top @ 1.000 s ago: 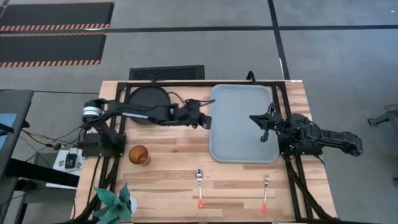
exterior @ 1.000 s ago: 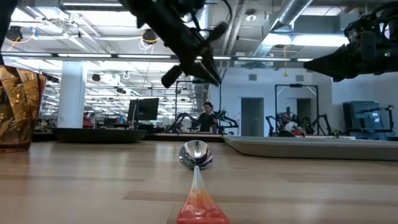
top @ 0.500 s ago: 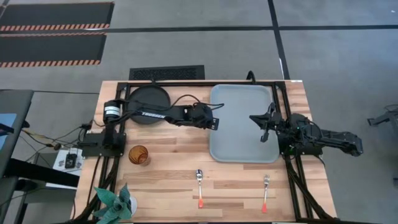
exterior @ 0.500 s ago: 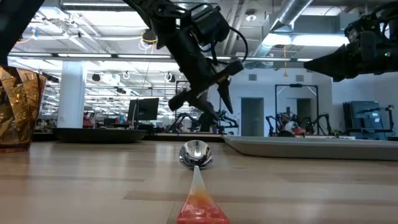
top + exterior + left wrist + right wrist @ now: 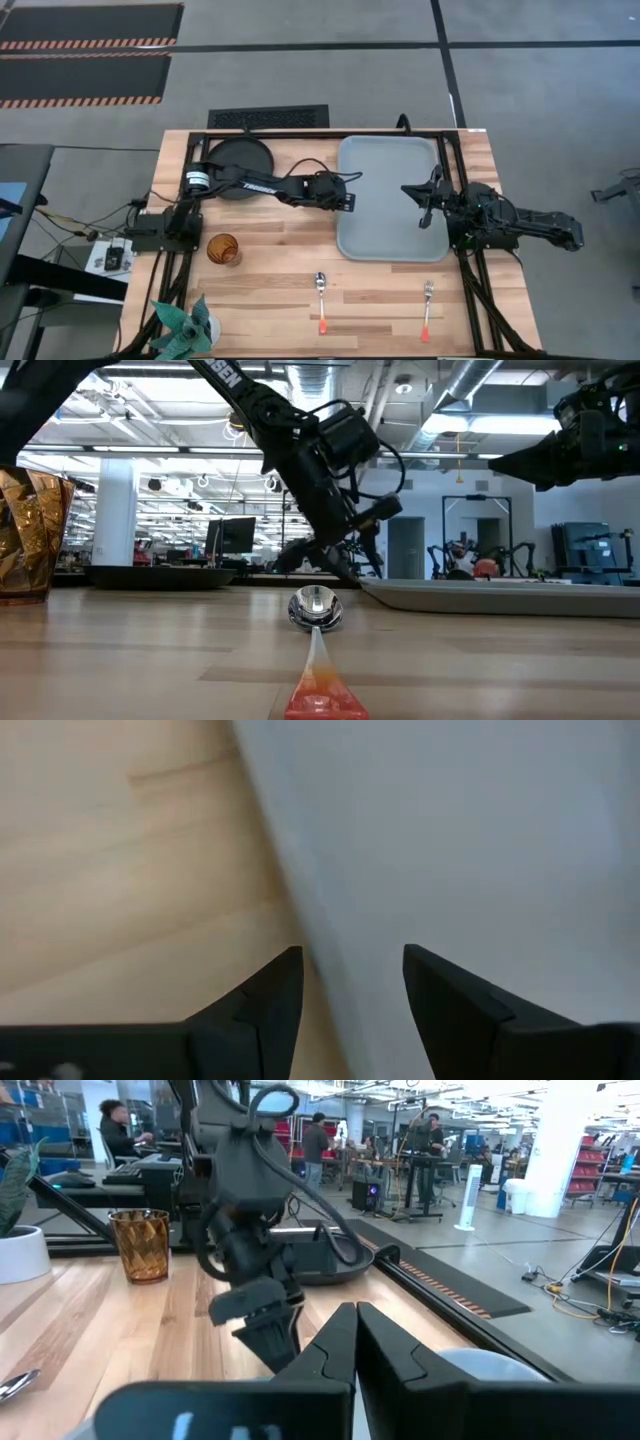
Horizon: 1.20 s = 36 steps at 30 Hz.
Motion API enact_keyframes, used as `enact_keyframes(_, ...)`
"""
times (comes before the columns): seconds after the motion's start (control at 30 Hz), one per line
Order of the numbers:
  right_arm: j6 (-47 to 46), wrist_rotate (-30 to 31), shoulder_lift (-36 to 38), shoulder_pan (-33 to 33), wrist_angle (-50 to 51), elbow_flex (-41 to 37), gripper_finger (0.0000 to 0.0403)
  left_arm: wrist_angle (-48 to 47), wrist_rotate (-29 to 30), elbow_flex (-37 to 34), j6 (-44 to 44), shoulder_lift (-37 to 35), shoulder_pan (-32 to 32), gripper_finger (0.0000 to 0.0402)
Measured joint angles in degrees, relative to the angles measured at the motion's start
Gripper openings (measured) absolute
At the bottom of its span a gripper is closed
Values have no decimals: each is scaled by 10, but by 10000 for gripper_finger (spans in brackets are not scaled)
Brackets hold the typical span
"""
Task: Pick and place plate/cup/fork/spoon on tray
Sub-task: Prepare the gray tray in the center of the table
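Left gripper (image 5: 350,199): fingers apart, empty, at the tray's left rim.
Right gripper (image 5: 421,201): fingers together, empty.
Tray: large light grey-blue rectangular plastic tray (image 5: 390,232), rounded corners, raised rim.

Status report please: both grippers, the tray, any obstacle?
Left gripper open, empty, at tray left rim. Right gripper shut, empty, over tray. Tray bare; plate, cup, spoon, fork on table. No obstacle.

one plate (image 5: 241,157), cup (image 5: 223,249), spoon (image 5: 321,299), fork (image 5: 427,308), tray (image 5: 390,200); two arms
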State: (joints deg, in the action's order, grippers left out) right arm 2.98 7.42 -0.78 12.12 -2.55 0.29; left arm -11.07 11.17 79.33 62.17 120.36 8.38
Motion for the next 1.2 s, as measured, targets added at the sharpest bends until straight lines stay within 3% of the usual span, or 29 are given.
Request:
enact_keyframes(0.2, 0, 0, 0, 0, 0, 0, 29, 1, 13, 0, -13, -1, 5, 141)
enact_keyframes(0.6, 0, 0, 0, 0, 0, 0, 29, -18, 4, 1, -79, -5, 26, 5)
enact_keyframes(0.8, 0, 0, 0, 0, 0, 0, 28, -44, 15, -1, -125, -18, 53, 3)
enact_keyframes(0.93, 0, 0, 0, 0, 0, 0, 27, -41, -50, 1, -111, -29, 65, 4)
enact_keyframes(1.03, 0, 0, 0, 0, 0, 0, 29, -40, -89, 0, -102, -27, 66, 24)
enact_keyframes(1.2, 0, 0, 0, 0, 0, 0, 28, -21, -83, 0, -62, -26, 50, 83)
